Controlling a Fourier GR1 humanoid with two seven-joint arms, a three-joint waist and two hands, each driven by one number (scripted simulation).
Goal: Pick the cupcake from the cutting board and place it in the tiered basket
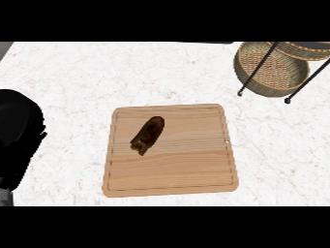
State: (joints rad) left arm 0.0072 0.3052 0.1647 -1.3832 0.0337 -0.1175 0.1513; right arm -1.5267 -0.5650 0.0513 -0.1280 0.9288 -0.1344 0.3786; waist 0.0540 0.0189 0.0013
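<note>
I see my left hand (7,160), black and bulky, at the view's left edge above the white marbled counter (74,72); its fingers hang dark against dark, so I cannot tell how far they are spread, and I see nothing held in it. My right hand does not show. To the right of the left hand lies the pale rectangular wooden cutting board (188,160). The dark brown cupcake (147,135) lies tipped on its side on the board's left half. Farther off, up and right, stands the woven wicker tiered basket (271,72) on its thin black frame.
</note>
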